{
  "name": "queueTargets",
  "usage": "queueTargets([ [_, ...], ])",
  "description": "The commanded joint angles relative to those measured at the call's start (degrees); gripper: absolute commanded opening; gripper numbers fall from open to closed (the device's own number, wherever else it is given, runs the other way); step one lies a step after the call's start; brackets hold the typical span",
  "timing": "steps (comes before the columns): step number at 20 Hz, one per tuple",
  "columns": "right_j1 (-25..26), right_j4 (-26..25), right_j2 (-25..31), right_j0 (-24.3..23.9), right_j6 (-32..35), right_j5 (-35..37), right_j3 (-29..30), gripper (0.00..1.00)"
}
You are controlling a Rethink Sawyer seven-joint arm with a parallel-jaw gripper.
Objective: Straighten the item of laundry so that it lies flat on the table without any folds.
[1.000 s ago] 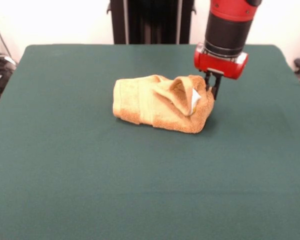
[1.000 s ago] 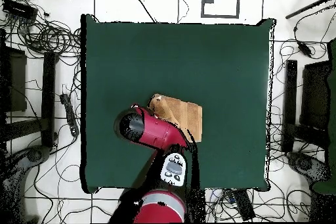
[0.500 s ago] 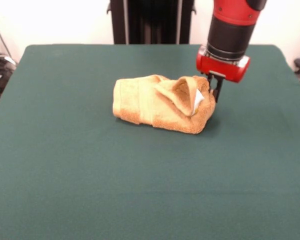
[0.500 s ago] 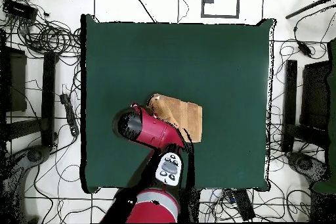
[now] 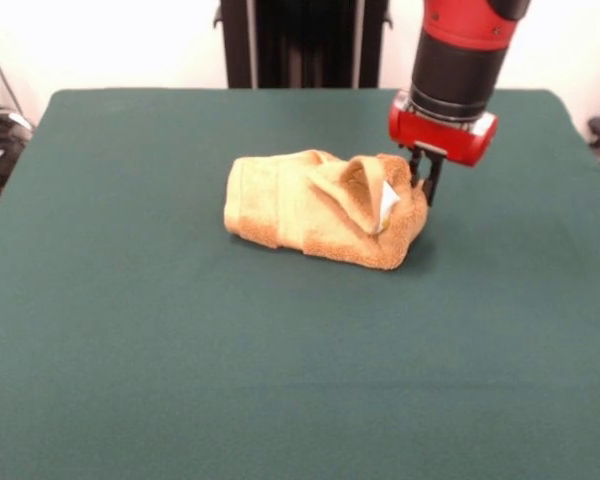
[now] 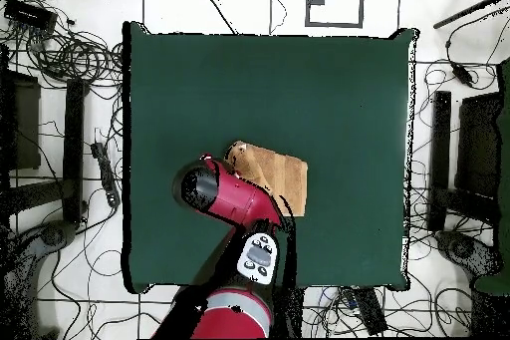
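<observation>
The item of laundry [image 5: 300, 205] is an orange-tan towel, bunched and folded over itself near the middle of the green table [image 5: 180, 350]. A loose flap curls up at its right end, showing a white tag [image 5: 388, 203]. My gripper [image 5: 426, 185] stands at that right end, its two dark fingers close together and pinching the towel's edge. In the overhead view the towel [image 6: 281, 171] shows as a folded tan patch, partly covered by the red arm [image 6: 224, 196], which hides the gripper.
The table's cloth [image 6: 299, 77] stretches wide on every side of the towel. Cables and stands lie on the floor around the table [image 6: 60, 57]. The robot's black pedestal [image 5: 300, 40] rises behind the far edge.
The gripper shifted slightly right, then came back left. The towel's raised flap and tag moved a little with it. The rest of the towel stayed put.
</observation>
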Motion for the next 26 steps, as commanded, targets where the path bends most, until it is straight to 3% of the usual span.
queueTargets([
  [1,1.62,5.19,2.82,0.52,17.20,5.56,-1.92,0.00],
  [2,1.65,5.58,2.76,0.63,17.09,5.55,-1.81,1.00],
  [17,0.99,8.93,4.40,0.86,18.61,5.12,-0.55,1.00],
  [26,0.82,7.33,1.45,2.43,17.98,12.40,-3.48,1.00],
])
